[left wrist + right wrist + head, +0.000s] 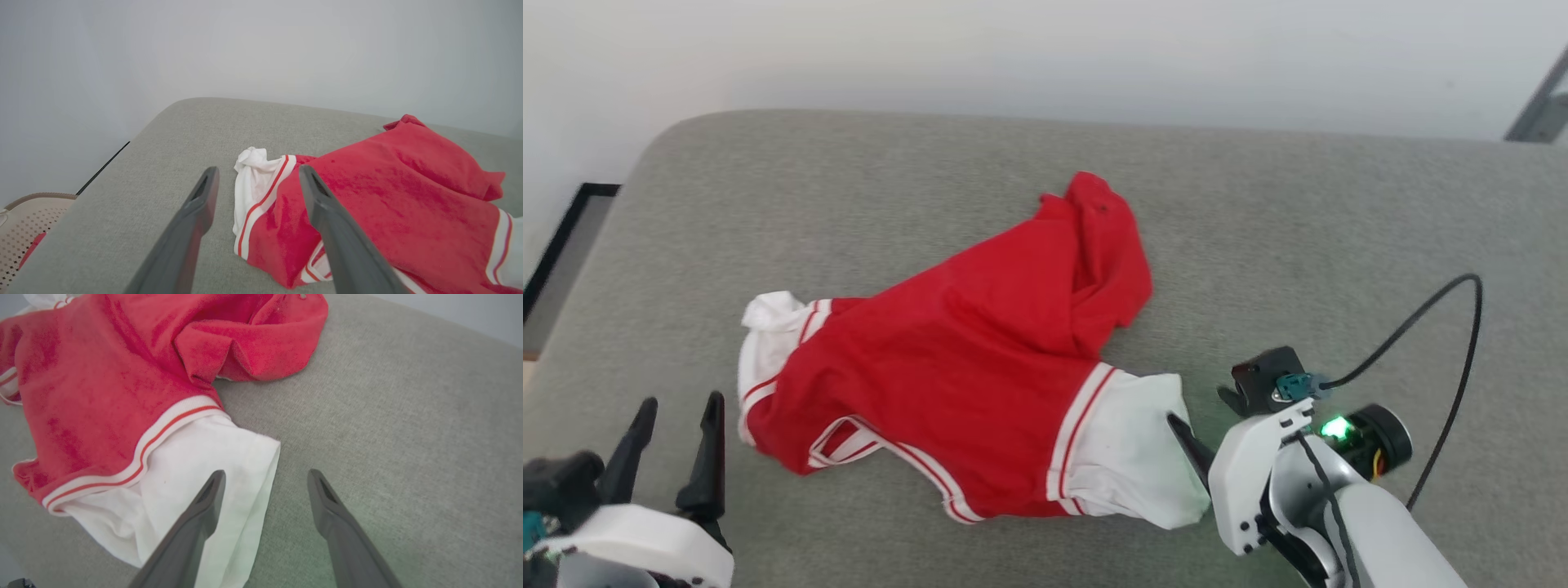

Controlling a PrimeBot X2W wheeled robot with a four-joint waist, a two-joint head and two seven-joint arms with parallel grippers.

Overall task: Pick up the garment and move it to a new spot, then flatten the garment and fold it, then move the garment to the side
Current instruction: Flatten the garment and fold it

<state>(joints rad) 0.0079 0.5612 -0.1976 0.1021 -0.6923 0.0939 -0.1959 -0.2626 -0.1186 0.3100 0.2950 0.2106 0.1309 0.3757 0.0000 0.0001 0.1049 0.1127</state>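
Observation:
The garment (964, 351) lies crumpled on the grey cushion (1298, 220), red body in the middle and a white sleeve end at either side. My left gripper (680, 406) is open at the lower left, just short of the left white sleeve (253, 179), which shows between its fingers in the left wrist view. My right gripper (265, 473) is open low over the right white sleeve (204, 465): one finger (208, 498) is above the sleeve's edge, the other above bare cushion. In the head view one dark finger (1180, 433) of it overlaps that sleeve (1127, 449) but is still above it.
A pale wall rises behind the cushion. A black cable (1462, 343) loops off my right wrist over the cushion's right part. Beside the cushion's left edge stands a beige perforated basket (28, 220). A dark frame (564, 237) lies on the floor at far left.

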